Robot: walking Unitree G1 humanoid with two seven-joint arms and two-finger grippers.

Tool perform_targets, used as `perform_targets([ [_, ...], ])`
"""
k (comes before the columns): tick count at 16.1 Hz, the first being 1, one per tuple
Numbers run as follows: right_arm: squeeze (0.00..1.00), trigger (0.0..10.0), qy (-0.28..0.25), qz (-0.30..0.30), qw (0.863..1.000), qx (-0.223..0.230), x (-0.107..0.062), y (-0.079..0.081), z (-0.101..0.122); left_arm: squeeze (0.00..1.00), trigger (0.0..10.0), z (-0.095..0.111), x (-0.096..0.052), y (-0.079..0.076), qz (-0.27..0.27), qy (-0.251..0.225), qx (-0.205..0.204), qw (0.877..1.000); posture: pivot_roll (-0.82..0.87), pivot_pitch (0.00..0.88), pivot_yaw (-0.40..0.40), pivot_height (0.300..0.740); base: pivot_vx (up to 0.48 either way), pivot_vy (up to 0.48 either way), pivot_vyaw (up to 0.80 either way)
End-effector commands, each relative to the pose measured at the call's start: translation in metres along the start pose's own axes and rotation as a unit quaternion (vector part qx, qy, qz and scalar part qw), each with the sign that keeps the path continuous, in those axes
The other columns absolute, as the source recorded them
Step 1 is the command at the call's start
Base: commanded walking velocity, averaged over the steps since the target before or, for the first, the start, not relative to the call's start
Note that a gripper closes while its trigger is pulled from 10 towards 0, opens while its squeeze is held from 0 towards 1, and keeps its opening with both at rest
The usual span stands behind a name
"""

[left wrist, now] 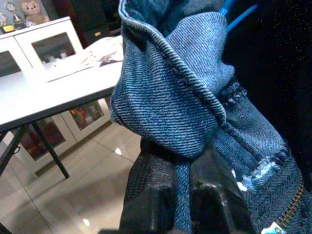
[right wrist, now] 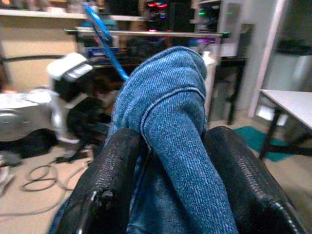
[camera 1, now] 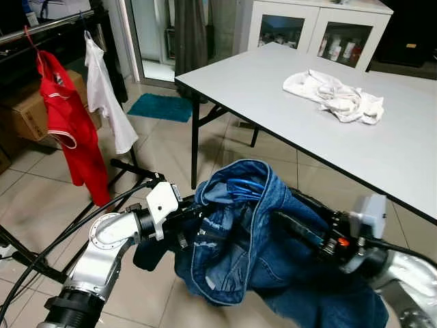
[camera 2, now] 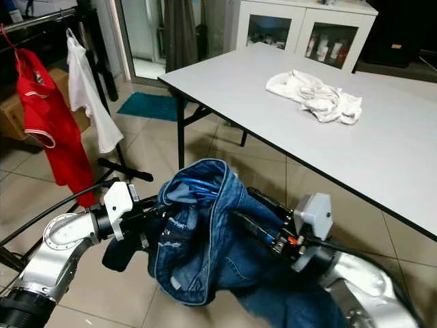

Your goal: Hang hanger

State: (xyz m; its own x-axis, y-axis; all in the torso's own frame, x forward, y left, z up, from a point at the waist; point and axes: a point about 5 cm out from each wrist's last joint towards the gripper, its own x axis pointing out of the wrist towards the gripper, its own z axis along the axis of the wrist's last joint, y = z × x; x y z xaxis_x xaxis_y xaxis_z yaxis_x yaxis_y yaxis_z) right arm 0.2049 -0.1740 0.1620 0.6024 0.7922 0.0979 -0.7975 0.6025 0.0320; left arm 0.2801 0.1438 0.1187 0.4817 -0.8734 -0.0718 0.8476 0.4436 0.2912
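Observation:
A pair of blue jeans (camera 1: 239, 239) hangs bunched between my two arms, low over the tiled floor. A blue hanger (camera 1: 242, 186) shows inside the open waist, and its bar (right wrist: 105, 39) rises behind the denim in the right wrist view. My left gripper (camera 1: 188, 219) is shut on a fold of the jeans (left wrist: 170, 97), a strip of denim pinched between its fingers (left wrist: 151, 195). My right gripper (camera 1: 283, 222) is open, with a thick denim fold (right wrist: 170, 122) between its pads (right wrist: 114, 180). A clothes rail (camera 1: 41, 27) stands at the far left.
A red shirt (camera 1: 72, 130) and a white shirt (camera 1: 106, 96) hang on the rail, whose black legs (camera 1: 133, 169) run across the floor. A white table (camera 1: 273, 89) with a crumpled white cloth (camera 1: 334, 96) fills the right. A teal mat (camera 1: 160, 107) and cardboard box (camera 1: 27, 113) lie beyond.

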Motion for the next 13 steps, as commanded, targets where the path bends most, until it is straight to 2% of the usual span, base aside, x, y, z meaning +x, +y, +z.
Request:
perform_targets([
  [1,0.00,10.0,-0.033,-0.005,0.999,0.018,-0.007,-0.009,0.014,0.00,0.0,0.004,0.003,0.003,0.008,-0.006,0.009,1.000,-0.07,0.023,-0.005,0.740,0.000,0.000,0.00],
  [2,0.00,10.0,-0.066,-0.032,0.996,0.045,-0.012,-0.020,0.018,0.00,0.0,0.003,0.004,0.004,0.019,-0.006,0.004,1.000,-0.07,0.022,-0.006,0.740,0.000,0.000,0.00],
  [3,0.00,10.0,-0.072,-0.036,0.996,0.050,-0.013,-0.022,0.018,0.00,0.0,0.003,0.004,0.004,0.021,-0.006,0.003,1.000,-0.07,0.022,-0.006,0.740,0.000,0.000,0.00],
  [5,0.00,10.0,-0.147,-0.144,0.971,0.122,-0.019,-0.044,0.010,0.00,0.0,0.001,0.007,0.005,0.062,-0.017,-0.023,0.998,-0.06,0.018,-0.008,0.740,0.000,0.000,0.00],
  [6,0.00,10.0,-0.160,-0.165,0.961,0.153,-0.018,-0.046,0.006,0.00,0.0,0.000,0.008,0.004,0.068,-0.021,-0.035,0.997,-0.06,0.018,-0.007,0.740,0.000,0.000,0.00],
  [8,0.00,10.0,-0.170,-0.148,0.954,0.199,-0.018,-0.040,0.000,0.00,0.0,-0.002,0.007,0.000,0.066,-0.018,-0.039,0.997,-0.06,0.019,-0.006,0.740,0.000,0.000,0.00],
  [9,0.00,10.0,-0.170,-0.135,0.952,0.214,-0.018,-0.036,-0.002,0.00,0.0,-0.003,0.007,0.000,0.067,-0.017,-0.040,0.997,-0.06,0.022,-0.006,0.740,0.000,0.000,0.00],
  [10,0.00,10.0,-0.182,-0.158,0.945,0.222,-0.020,-0.040,-0.004,0.00,0.0,-0.004,0.007,0.001,0.079,-0.014,-0.048,0.996,-0.06,0.022,-0.006,0.740,0.000,0.000,0.00],
  [12,0.00,10.0,-0.190,-0.297,0.906,0.233,-0.024,-0.066,-0.016,0.00,0.0,-0.008,0.011,0.007,0.160,-0.014,-0.090,0.983,-0.06,0.025,-0.008,0.740,0.000,0.000,0.00],
  [13,0.00,10.0,-0.187,-0.310,0.903,0.230,-0.024,-0.067,-0.018,0.00,0.0,-0.009,0.012,0.008,0.177,-0.013,-0.098,0.979,-0.06,0.025,-0.008,0.740,0.000,0.000,0.00],
])
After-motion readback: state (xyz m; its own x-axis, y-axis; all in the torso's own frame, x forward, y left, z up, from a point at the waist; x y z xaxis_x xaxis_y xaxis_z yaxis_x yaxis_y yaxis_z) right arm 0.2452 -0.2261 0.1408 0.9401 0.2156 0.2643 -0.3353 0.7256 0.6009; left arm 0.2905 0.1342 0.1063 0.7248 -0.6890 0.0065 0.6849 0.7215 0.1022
